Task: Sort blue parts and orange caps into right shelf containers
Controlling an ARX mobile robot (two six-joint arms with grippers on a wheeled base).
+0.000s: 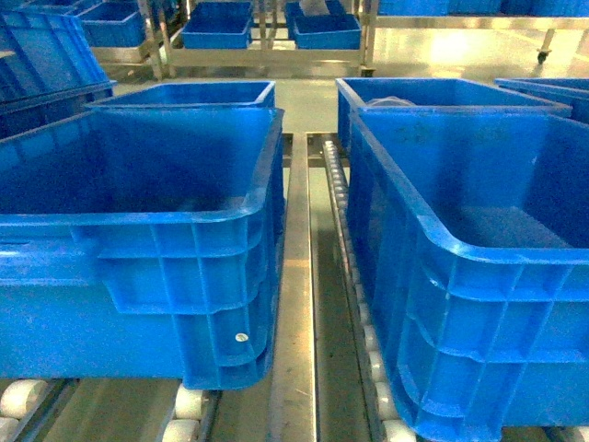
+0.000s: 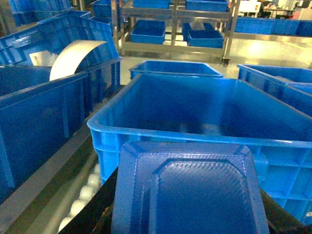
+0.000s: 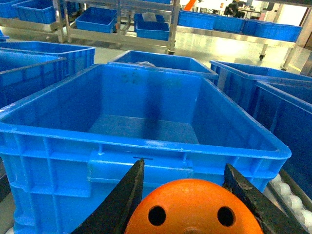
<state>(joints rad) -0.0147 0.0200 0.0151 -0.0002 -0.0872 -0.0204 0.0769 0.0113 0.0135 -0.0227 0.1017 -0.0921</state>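
In the left wrist view a blue part (image 2: 189, 183), a flat squarish piece with a raised textured panel, fills the bottom of the frame. My left gripper (image 2: 190, 207) is shut on it, and only its black fingers (image 2: 95, 214) show at the sides. In the right wrist view my right gripper (image 3: 184, 165) is shut on an orange cap (image 3: 192, 207) with two small holes, just short of the near rim of a deep blue container (image 3: 141, 117) whose floor is bare. Neither gripper shows in the head view, where that container (image 1: 479, 276) stands on the right.
A second deep blue bin (image 1: 138, 230) stands left of a metal rail (image 1: 296, 276), and it sits ahead of the left gripper (image 2: 204, 112). White conveyor rollers (image 1: 368, 341) run under the bins. More bins stand behind, and shelving with bins (image 1: 267, 32) stands across the aisle. A curved white sheet (image 2: 73, 56) lies in a bin at left.
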